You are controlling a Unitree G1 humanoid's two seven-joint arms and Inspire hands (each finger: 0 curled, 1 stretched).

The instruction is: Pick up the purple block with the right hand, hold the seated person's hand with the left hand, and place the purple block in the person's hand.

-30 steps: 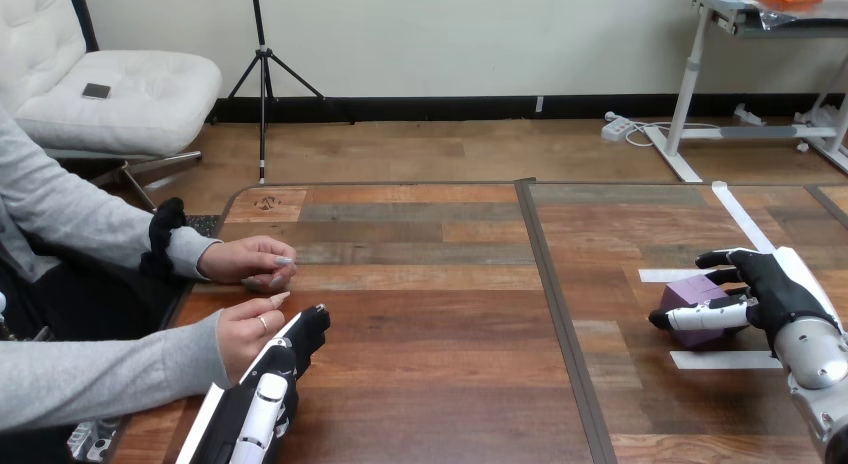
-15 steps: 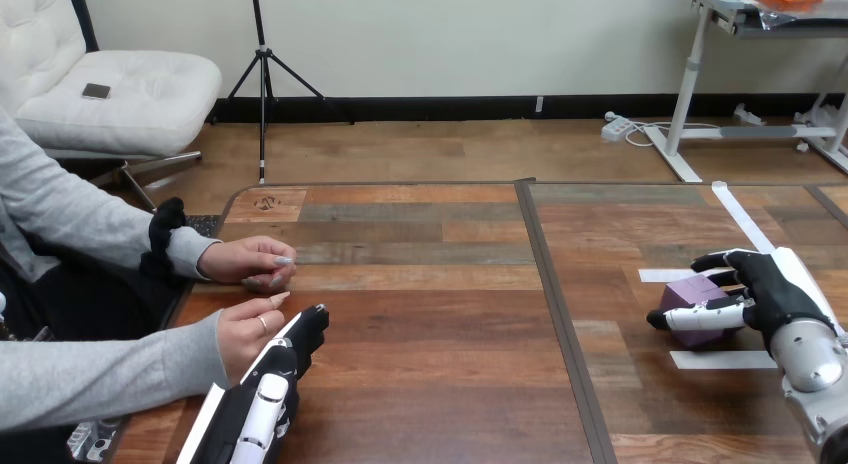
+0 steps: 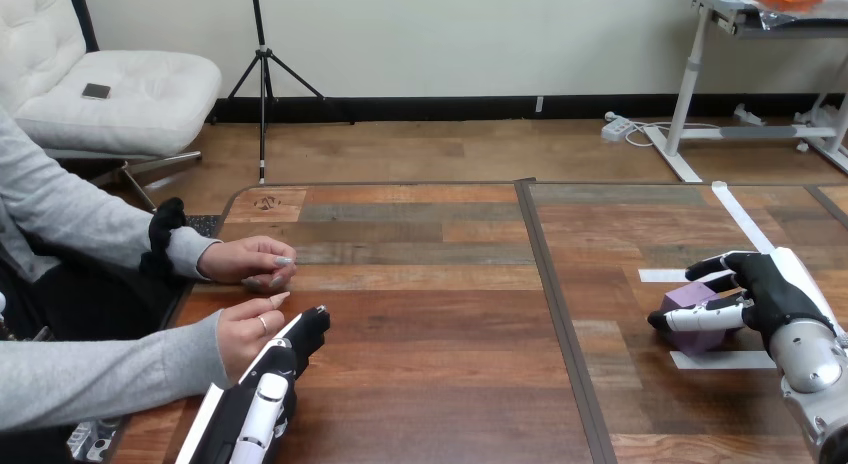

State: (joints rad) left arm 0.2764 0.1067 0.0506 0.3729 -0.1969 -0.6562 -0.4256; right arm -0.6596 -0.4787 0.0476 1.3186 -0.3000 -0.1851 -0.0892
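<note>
The right hand (image 3: 772,296) is closing on the purple block (image 3: 686,302) at the right of the surface (image 3: 430,334) — its thumb lies across the block's near face and its fingers curl over the top and far side. The back of the hand, with its white shell, faces up and to the right, and the silver forearm (image 3: 815,369) runs in from the lower right corner. Whether the block rests on the wood or is held just clear of it cannot be told. It sits between two strips of white tape, one (image 3: 662,275) just beyond it and one (image 3: 722,360) just in front of it.

Well apart, at the lower left, the left hand (image 3: 268,379) is held clear of the surface with its fingers straight and pointing away from the robot — none curled round anything. It lies against the person's nearer hand (image 3: 245,329), which rests on the surface's left edge. The person's farther hand (image 3: 250,259) rests loosely closed just beyond.
</note>
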